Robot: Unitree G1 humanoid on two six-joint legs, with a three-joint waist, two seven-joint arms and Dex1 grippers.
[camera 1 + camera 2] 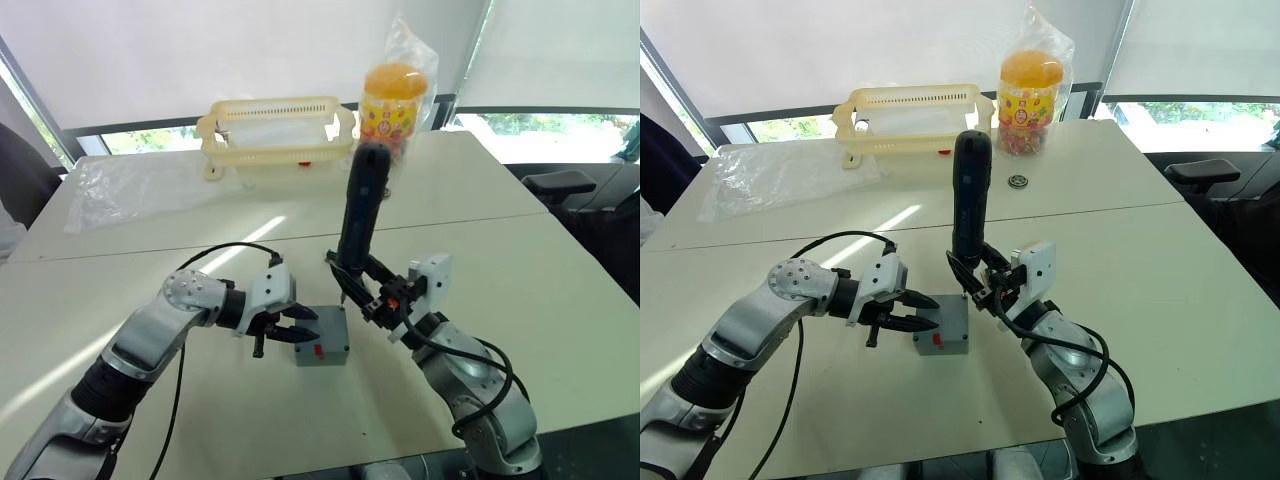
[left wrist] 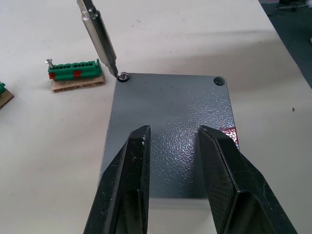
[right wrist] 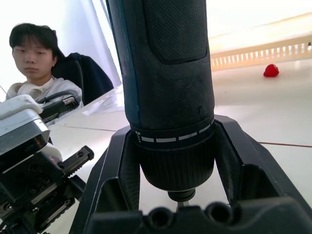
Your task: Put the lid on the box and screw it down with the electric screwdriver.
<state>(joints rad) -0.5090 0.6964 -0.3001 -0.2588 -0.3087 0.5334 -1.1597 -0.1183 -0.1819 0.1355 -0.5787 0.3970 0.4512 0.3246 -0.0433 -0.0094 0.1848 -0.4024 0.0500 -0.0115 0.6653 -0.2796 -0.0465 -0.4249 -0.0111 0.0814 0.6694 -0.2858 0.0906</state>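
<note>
Left gripper (image 1: 283, 329): fingers apart, tips resting over the lid's middle, one finger (image 2: 127, 180) each side of centre; I read it as steadying the work, clamped on nothing.

Lid (image 2: 170, 131): seated flat on the box (image 1: 322, 338), edges flush as far as I can see. Screw (image 2: 123, 76) sits in one corner hole; the neighbouring corner hole (image 2: 219, 81) is empty. The box lies at 3 o'clock from the left gripper, touching its tips, on the table (image 1: 520, 280).

Screwdriver (image 1: 358, 210): upright with a slight lean, bit (image 2: 100, 39) meeting the screw head at a slant (I'd want it closer to vertical).

Right gripper (image 1: 375, 290): closed around the driver's lower barrel. The box sits at 8 o'clock from it, just beside.

Step in hand, as I judge it: driving the first screw. To do it well, I'd keep the bit centred in the head, press straight down, and hold the lid steady so it cannot twist.
</note>
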